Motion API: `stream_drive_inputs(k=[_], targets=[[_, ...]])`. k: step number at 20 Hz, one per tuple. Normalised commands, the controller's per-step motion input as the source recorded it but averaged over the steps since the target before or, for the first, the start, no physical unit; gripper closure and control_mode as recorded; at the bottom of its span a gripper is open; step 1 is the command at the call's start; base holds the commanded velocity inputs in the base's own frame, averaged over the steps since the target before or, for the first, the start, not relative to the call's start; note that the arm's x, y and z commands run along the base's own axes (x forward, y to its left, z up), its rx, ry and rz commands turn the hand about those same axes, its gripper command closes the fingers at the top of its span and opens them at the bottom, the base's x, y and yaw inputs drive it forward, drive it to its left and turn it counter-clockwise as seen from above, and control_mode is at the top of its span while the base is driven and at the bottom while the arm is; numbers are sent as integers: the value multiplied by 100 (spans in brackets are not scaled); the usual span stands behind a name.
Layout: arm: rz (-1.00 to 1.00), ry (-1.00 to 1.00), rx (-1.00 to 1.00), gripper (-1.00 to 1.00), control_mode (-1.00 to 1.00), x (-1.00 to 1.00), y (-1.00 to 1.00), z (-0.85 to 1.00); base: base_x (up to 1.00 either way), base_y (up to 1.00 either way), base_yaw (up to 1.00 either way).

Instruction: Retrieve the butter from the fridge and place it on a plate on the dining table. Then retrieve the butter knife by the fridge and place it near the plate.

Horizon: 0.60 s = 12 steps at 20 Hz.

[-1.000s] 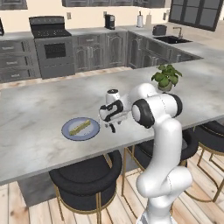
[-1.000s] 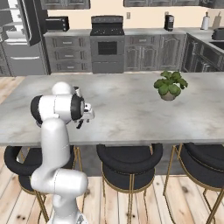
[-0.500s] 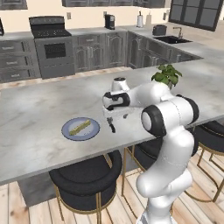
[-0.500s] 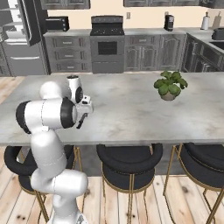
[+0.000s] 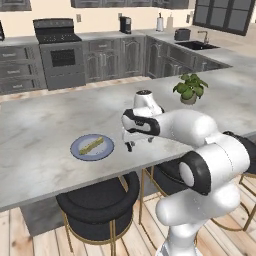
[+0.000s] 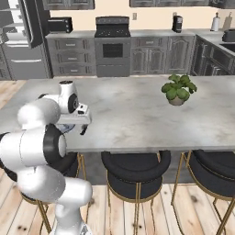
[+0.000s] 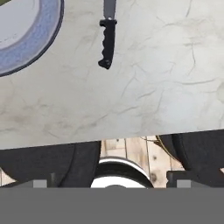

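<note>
Although the gripper (image 5: 139,143) was down low beside the plate (image 5: 80,153) a second ago, it has now come up from the tabletop. The arm has swung its elbow out over the near edge of the table (image 5: 45,125). In the left base view the hand hangs above the stone, a little to the right of the plate, touching nothing.

The jaws stand wide apart and there is nothing between them, so the gripper is open and empty. In the hand view the knife (image 7: 107,41) lies flat on the stone by itself. Its black handle points toward the near edge and its blade points away from it. It is just beside the rim of the plate but does not touch it. The knife has therefore been let go, and the lifting of the hand is the retreat after the release.

The butter (image 5: 92,145) lies on the plate, slanted across its middle. The plate sits on the tabletop close to the near edge, above the dark stools.

In my judgement this means both parts of the task are done: the butter is on the plate and the knife is near it. What remains, if anything, is only to draw the arm back without brushing the knife or the plate. The risk of that seems small, because the hand is already clear of both.
</note>
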Motion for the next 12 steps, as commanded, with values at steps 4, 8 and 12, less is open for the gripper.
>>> stream_drive_inputs(k=[4,8,12], targets=[[2,0,5,-100,-100,-94,-17,26,0,0,0],[4,-2,1,-100,-100,-54,-11,37,0,0,0],[0,0,0,-100,-100,-30,-17,11,0,0,0]])
